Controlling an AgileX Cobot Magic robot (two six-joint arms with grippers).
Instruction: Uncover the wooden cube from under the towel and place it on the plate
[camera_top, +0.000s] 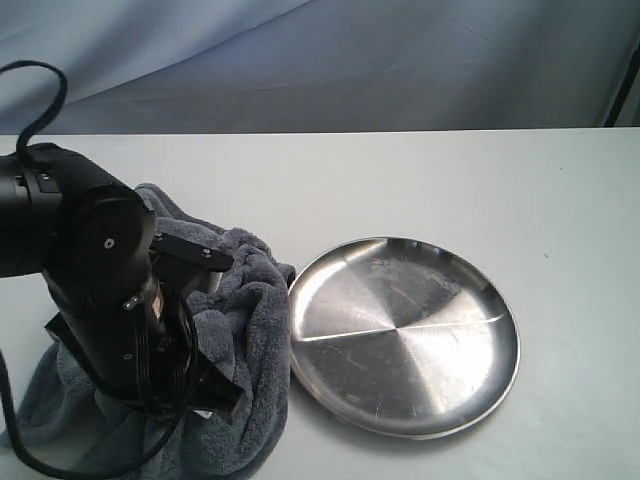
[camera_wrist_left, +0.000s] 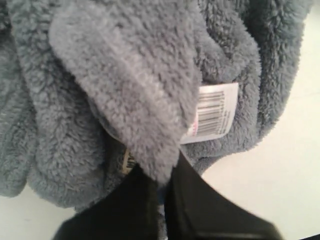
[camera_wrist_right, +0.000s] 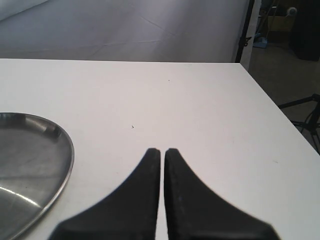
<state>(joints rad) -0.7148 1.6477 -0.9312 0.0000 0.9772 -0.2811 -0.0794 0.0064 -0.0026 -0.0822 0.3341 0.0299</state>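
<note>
The fluffy grey-blue towel (camera_top: 245, 330) lies bunched at the left of the table, right against the shiny steel plate (camera_top: 404, 334). My left gripper (camera_wrist_left: 161, 175) is shut on a fold of the towel (camera_wrist_left: 125, 80), and the white barcode label (camera_wrist_left: 215, 111) shows beside that fold. The left arm's black body hides much of the towel in the exterior view. The wooden cube is hidden. My right gripper (camera_wrist_right: 162, 151) is shut with nothing in it, hovering over bare table beside the plate's rim (camera_wrist_right: 60, 145); it is out of the exterior view.
The white table (camera_top: 450, 180) runs back to a grey-blue backdrop (camera_top: 320, 60). Its right edge (camera_wrist_right: 280, 110) shows in the right wrist view, with floor and stand legs beyond. A black cable loops above the left arm.
</note>
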